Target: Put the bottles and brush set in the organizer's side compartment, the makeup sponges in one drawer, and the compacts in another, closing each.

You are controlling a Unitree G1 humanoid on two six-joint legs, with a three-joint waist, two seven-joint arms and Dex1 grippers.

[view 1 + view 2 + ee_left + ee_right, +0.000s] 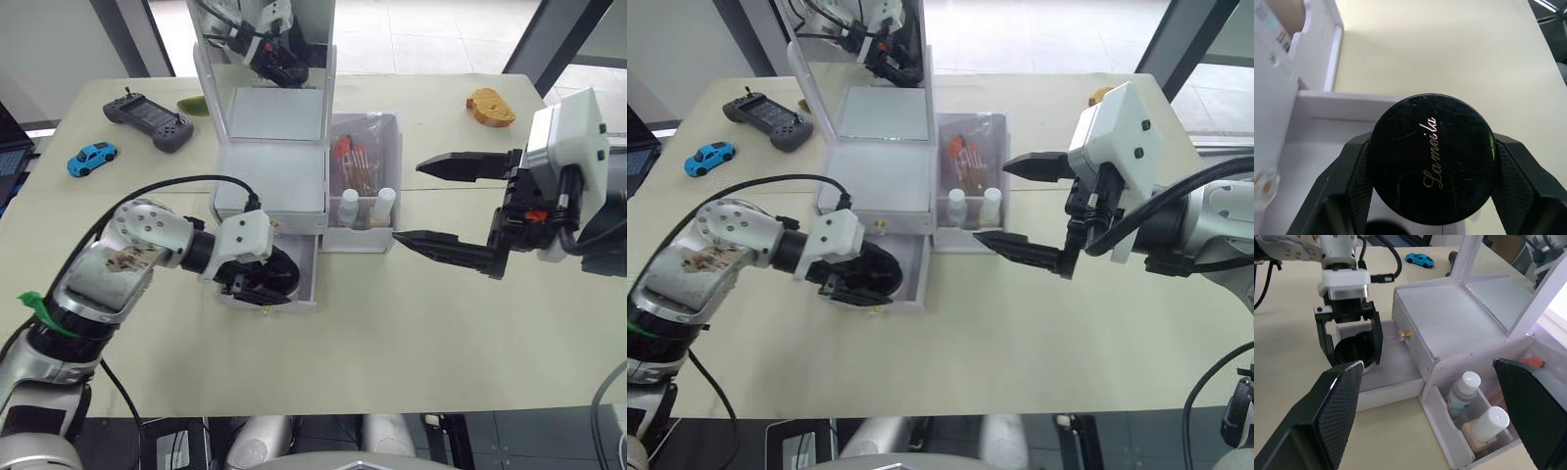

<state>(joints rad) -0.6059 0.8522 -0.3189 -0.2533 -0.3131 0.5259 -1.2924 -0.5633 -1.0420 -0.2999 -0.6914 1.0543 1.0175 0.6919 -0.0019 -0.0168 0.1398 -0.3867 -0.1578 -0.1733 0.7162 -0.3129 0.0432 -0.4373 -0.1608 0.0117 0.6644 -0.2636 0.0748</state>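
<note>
We are gripping a compact (1432,159) between the two black fingers of our left gripper (257,277), the pads pressing on opposite sides of its round rim, and we are holding it over the open lower drawer (1388,377) of the organizer (279,176), near the table's (392,343) front-left part. A second dark round shape is showing just under it in the left wrist view, likely the other compact already lying in the drawer, though we cannot tell for sure. The compact looks to us like a small, stiff, light case with a glossy black top, so we judge it slippery; the rim is the right place to hold, as the flat lid offers no purchase, and a drop onto hard plastic could pop or crack it, so we are favouring a low release. Our right gripper (453,211) is hanging wide open and empty beside the side compartment (367,171), its fingers well apart. In that bin the two bottles (1476,411) are standing upright at the front and the brush set (355,162) is leaning behind them. The upper drawer with its gold knob (1406,335) is sitting shut. Toward the table's far-left corner a game controller (149,117) and a blue toy car (92,157) are lying.
</note>
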